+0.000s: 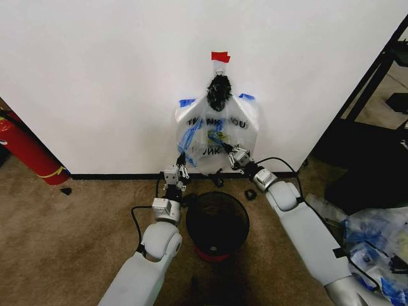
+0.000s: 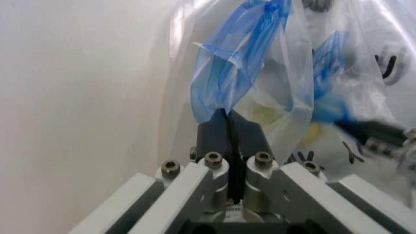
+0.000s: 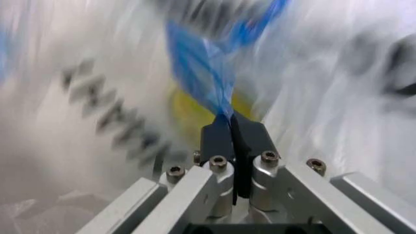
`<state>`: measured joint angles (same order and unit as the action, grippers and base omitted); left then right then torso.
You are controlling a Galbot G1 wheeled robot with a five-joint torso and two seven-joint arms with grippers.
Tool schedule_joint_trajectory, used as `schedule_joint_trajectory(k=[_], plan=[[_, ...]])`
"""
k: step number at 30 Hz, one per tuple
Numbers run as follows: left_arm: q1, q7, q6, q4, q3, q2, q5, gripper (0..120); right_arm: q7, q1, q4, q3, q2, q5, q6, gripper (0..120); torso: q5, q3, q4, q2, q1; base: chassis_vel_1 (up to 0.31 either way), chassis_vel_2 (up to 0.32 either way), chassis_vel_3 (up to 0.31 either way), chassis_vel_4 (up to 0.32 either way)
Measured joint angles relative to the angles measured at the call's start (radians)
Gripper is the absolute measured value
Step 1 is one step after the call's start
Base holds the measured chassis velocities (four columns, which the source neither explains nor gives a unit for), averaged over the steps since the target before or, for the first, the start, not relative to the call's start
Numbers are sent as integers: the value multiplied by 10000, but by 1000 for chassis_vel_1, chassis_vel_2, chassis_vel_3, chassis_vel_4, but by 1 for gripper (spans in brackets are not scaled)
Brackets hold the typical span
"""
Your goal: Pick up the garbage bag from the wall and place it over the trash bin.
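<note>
Head view: the garbage bag [image 1: 217,134], translucent white with black "THANK YOU" print, hangs against the wall [image 1: 115,76] under a black knot [image 1: 218,91] and a strip of red tape [image 1: 220,57]; the trash bin [image 1: 217,223], black mesh with a red base, stands on the carpet [image 1: 76,236] directly below the bag and between the two arms; the left gripper [image 1: 182,164] is at the bag's lower left edge, the right gripper [image 1: 223,145] at its lower middle. Left wrist view: the left gripper [image 2: 228,117] has its jaws pressed together on a blue-tinted handle [image 2: 237,63] of the bag. Right wrist view: the right gripper [image 3: 230,121] is likewise clamped on a blue handle strip [image 3: 201,68], the print blurred around it. A red fire extinguisher [image 1: 25,150] leans at the wall to the left.
</note>
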<state>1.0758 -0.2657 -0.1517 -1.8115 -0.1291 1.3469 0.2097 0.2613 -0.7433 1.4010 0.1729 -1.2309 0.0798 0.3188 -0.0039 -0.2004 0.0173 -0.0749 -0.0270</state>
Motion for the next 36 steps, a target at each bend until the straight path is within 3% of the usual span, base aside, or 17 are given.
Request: schedule_joint_trajectory(k=[5,11,23,36], plan=[[348,-1,-28,-415,-126,-15,69,0,-612,-1050,1359,247,-173,2018,243,0,1,0,-4,0,0,0,0,0,0],[787,-25,-252,-884,-350,-1,116,0,-372,-2500,2915,1023,-273,2860,714,0,0,2,0,-3,1,0,0,0,0],[1952,-250,-322,-2036,-1149,-35,-426,0,387,-4908,4664,2458,-385,2879,2181,0,1,2,1,-4,1,0,0,0,0],[2614,-252,-392,-2244,-1239,5,-927,0,1292,-6778,5266,3454,-409,2417,3043,0,1,1,2,-3,1,0,0,0,0]])
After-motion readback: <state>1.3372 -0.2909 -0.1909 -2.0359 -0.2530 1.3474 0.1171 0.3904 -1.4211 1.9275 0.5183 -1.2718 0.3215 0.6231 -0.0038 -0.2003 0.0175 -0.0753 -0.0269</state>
